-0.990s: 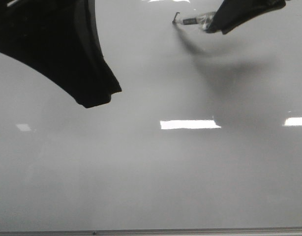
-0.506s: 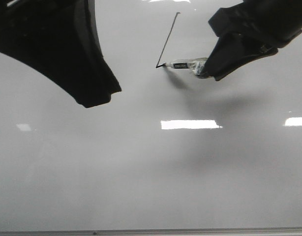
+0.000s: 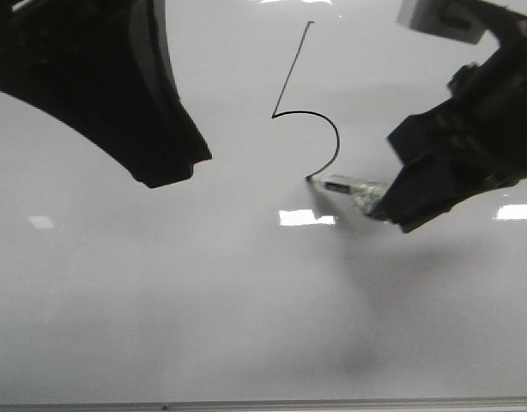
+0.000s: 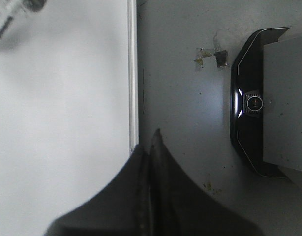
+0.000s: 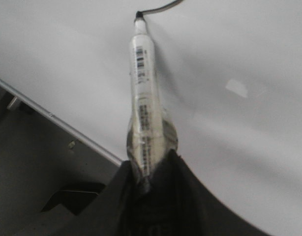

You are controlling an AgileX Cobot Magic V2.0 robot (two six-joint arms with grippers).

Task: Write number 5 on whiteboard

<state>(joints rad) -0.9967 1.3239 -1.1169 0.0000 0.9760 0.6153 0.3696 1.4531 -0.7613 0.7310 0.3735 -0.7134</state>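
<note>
Right end effector (image 3: 385,206) clenched on marker (image 3: 349,185), tip touching whiteboard (image 3: 246,300) at lower end of curve. Number 5 (image 3: 311,120) partly drawn near board's far middle: slanted stem, then open curve bulging right; top bar not drawn. Left end effector (image 4: 152,147) pressed closed, holding nothing, hung over board's metal edge strip (image 4: 133,73), well apart from digit. Black device (image 4: 254,103) lay on grey counter (image 4: 185,108) beside board.

A thin black number 5 (image 3: 308,120) is partly drawn on the glossy grey-white whiteboard (image 3: 203,292). A black barcode is printed on the white marker (image 5: 142,73). Both end effectors are black.
</note>
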